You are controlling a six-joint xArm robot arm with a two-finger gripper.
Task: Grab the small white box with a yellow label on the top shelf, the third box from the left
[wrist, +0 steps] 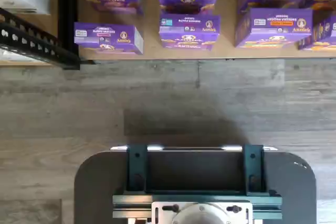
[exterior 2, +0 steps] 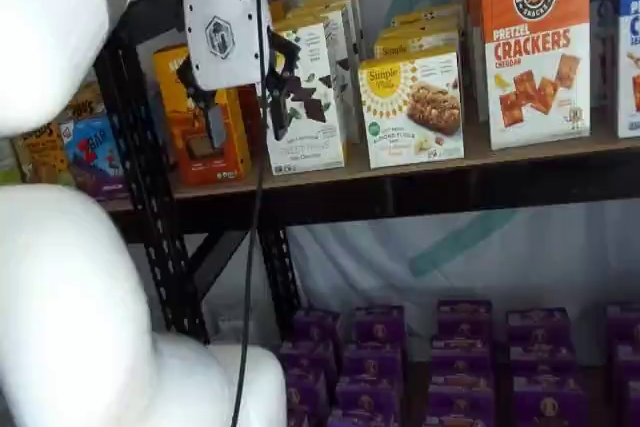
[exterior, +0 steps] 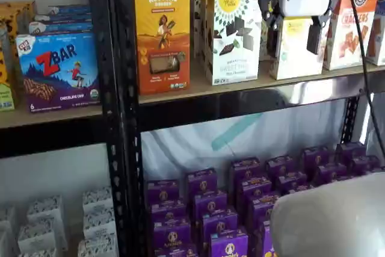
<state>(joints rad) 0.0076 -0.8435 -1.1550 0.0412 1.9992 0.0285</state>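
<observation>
The small white box (exterior: 293, 58) stands on the top shelf (exterior: 240, 86), between a taller white carton with chocolate squares (exterior: 231, 31) and an orange-and-white crackers carton (exterior: 349, 22). A shelf view shows its yellow patch and cookie picture (exterior 2: 415, 107). My gripper (exterior: 295, 33) hangs from above in front of this box, its white body covering the box's top. The black fingers (exterior: 314, 37) stand apart with a plain gap, so it is open and holds nothing. In a shelf view the gripper (exterior 2: 245, 102) sits well out in front of the shelf (exterior 2: 520, 152). The wrist view shows neither.
An orange Revival carton (exterior: 162, 34) stands left of the chocolate carton. Black perforated uprights (exterior: 117, 118) frame the bay. Several purple boxes (exterior: 210, 209) fill the lower level, also in the wrist view (wrist: 189, 30). A cable (exterior: 361, 58) hangs beside the gripper. A Zbar box (exterior: 57, 70) sits at left.
</observation>
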